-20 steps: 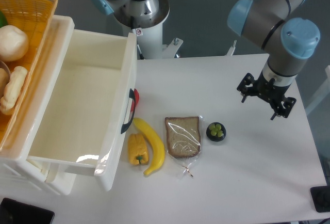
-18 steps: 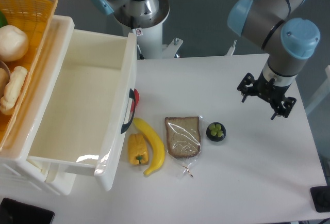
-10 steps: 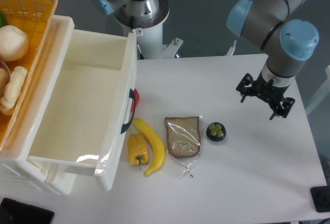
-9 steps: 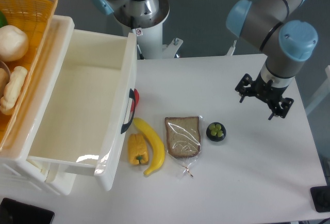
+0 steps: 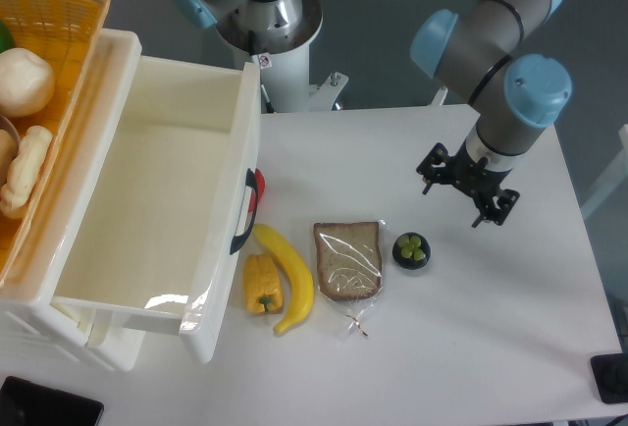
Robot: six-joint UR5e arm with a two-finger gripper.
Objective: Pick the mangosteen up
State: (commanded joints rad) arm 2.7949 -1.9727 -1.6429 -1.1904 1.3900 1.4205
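The mangosteen [image 5: 411,250] is a small round dark fruit with a light green leafy cap. It sits on the white table [image 5: 471,347] just right of the bagged bread slice [image 5: 347,260]. My gripper [image 5: 464,188] hangs above the table, up and to the right of the mangosteen and apart from it. Its fingers [image 5: 485,212] are spread and hold nothing.
A banana [image 5: 287,275] and a yellow bell pepper [image 5: 262,284] lie left of the bread. A large white open bin [image 5: 157,200] with a red and black handle stands at the left. A yellow basket [image 5: 39,73] with food is to the left of it.
My gripper has moved left and slightly down, closer to the mangosteen. The objects on the table have not moved.
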